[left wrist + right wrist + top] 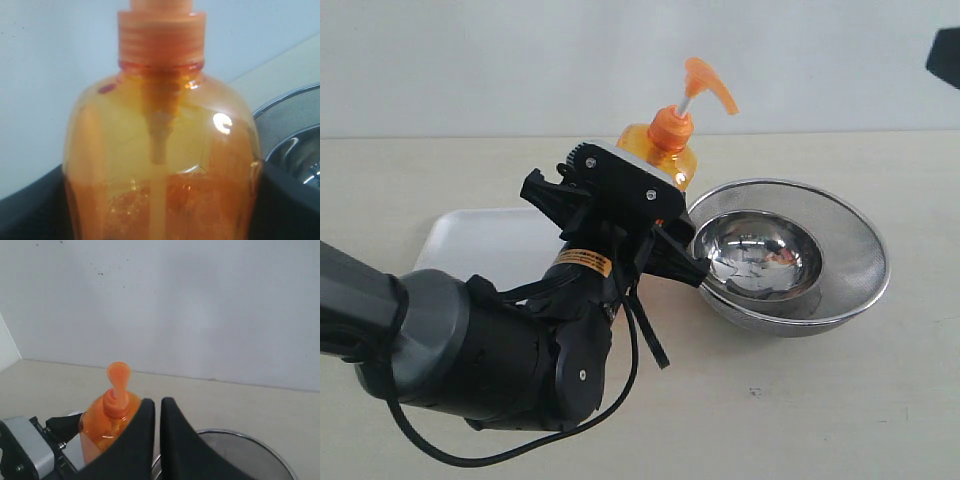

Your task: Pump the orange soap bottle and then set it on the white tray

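The orange soap bottle is held up off the table at a tilt, between the white tray and the steel bowls. Its pump head is raised on the white stem. My left gripper is shut on the bottle's body from the near side and hides its lower half and base. In the left wrist view the bottle fills the frame, with a black finger against each side. My right gripper hangs shut and holds nothing, back from the bottle and apart from the pump.
A steel bowl sits inside a wider mesh bowl right of the bottle, almost against my left gripper's right finger. The tray lies left of and behind my left arm. A wall runs along the table's far edge.
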Controlling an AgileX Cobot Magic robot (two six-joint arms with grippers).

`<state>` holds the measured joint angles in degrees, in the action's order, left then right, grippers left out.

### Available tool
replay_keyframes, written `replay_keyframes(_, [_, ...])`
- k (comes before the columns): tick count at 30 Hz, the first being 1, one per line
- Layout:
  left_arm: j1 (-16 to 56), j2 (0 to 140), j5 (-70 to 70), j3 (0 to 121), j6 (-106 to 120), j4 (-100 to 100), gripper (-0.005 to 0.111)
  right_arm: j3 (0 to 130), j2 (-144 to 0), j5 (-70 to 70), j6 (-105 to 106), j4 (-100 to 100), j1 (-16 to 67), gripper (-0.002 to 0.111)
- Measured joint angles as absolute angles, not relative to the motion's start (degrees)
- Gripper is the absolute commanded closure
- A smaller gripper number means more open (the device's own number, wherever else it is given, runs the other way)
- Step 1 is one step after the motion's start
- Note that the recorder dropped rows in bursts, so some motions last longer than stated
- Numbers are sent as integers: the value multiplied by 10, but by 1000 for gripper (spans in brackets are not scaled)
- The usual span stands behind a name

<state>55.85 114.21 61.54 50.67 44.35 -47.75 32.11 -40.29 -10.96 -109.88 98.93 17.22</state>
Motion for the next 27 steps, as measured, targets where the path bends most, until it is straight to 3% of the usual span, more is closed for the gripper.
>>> replay_keyframes(9, [558, 1142, 615, 507, 442, -477, 102, 223, -313, -102, -1129, 924, 172, 108])
replay_keyframes(27, [558, 1142, 615, 507, 442, -477, 102, 215, -301, -163, -1136, 920, 172, 108])
